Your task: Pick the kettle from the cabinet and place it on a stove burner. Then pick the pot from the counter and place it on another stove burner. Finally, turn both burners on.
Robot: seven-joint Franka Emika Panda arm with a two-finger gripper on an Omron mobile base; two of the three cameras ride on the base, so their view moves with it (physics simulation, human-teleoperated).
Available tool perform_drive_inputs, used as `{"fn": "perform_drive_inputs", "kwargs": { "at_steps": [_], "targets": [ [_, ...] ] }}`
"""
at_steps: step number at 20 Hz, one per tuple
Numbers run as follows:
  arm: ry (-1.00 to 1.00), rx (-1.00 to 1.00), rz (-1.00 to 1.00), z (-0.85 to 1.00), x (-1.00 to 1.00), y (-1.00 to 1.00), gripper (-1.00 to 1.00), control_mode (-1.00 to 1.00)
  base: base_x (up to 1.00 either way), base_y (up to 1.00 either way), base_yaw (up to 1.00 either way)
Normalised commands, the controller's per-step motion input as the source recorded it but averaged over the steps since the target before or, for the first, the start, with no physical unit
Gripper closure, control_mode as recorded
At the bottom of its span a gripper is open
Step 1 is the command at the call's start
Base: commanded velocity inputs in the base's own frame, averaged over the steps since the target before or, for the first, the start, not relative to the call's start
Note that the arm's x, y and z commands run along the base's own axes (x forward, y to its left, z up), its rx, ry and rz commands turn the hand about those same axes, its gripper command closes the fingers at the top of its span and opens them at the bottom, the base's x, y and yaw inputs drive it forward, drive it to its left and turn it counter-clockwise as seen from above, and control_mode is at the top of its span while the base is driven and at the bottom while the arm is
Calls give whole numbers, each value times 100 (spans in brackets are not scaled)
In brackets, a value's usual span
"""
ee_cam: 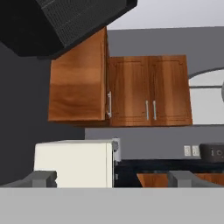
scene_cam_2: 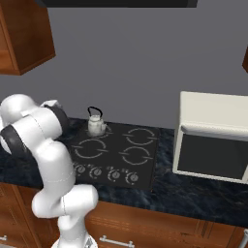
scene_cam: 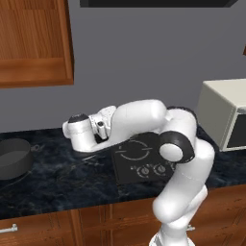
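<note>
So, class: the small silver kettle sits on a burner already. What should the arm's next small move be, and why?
Probably swing the gripper left and down toward the wide dark grey pot. The small silver kettle stands on a rear burner of the black cooktop, the pot sits on the marble-look counter, and the open fingers hold nothing.

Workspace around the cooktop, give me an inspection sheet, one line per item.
Surface: dark marble-look counter with a black cooktop set in it.
Job's things: kettle upright on the rear left burner; pot on the counter left of the cooktop.
Clutter: nothing seen.
Gripper: gripper raised and aimed across the room, fingers apart, holding nothing.
Cables: nothing seen.
Surroundings: cream microwave right of the cooktop, wooden wall cabinet, dark range hood, grey wall.
</note>
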Motion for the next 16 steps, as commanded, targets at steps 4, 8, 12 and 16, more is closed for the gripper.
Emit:
{"fn": "perform_drive_inputs", "kwargs": {
  "at_steps": [4,8,12,16],
  "targets": [
    [-18,0,0,7,-74,0,-100,-100,0,0,0],
    [-12,0,0,0,-70,0,-100,-100,0,0,0],
    [-7,4,0,0,-70,0,-100,-100,0,0,0],
    [-2,11,0,0,-56,0,-100,-100,0,0,0]
  ]
}}
